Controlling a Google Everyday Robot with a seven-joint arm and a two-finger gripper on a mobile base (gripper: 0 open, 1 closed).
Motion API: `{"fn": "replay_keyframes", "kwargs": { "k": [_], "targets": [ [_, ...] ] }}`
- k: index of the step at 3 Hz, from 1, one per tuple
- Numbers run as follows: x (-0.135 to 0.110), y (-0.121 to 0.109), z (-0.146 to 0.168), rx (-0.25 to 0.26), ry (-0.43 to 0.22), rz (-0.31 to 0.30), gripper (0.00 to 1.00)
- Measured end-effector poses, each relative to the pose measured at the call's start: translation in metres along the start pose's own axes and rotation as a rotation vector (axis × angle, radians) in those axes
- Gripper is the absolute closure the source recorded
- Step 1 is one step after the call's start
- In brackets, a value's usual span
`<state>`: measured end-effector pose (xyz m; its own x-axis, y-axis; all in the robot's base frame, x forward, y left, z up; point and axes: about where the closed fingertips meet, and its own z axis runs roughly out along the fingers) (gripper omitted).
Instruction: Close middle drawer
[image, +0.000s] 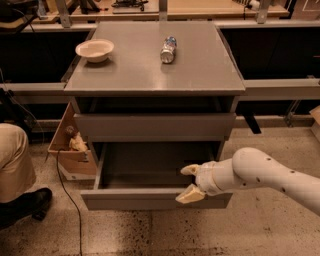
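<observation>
Middle drawer (130, 200) hanging out, lower centre of frame. My jaws wide open, empty, at its front edge, right of centre. Worry: off-centre push skews drawer, jams, or jaws slip off.

Speckled floor (165, 235) lies beneath the gripper (184, 185), which is low before the grey cabinet (200, 65). Left of it sits a cardboard box (65, 150); beyond stand wooden workbenches (210, 6).
</observation>
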<state>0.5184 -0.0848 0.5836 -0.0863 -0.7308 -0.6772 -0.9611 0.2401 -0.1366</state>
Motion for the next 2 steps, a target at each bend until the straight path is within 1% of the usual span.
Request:
{"fn": "replay_keyframes", "kwargs": {
  "k": [1, 2],
  "targets": [
    [0.010, 0.014, -0.005, -0.005, -0.019, 0.011, 0.64],
    [0.025, 0.024, 0.007, -0.014, -0.040, 0.019, 0.85]
  ]
}}
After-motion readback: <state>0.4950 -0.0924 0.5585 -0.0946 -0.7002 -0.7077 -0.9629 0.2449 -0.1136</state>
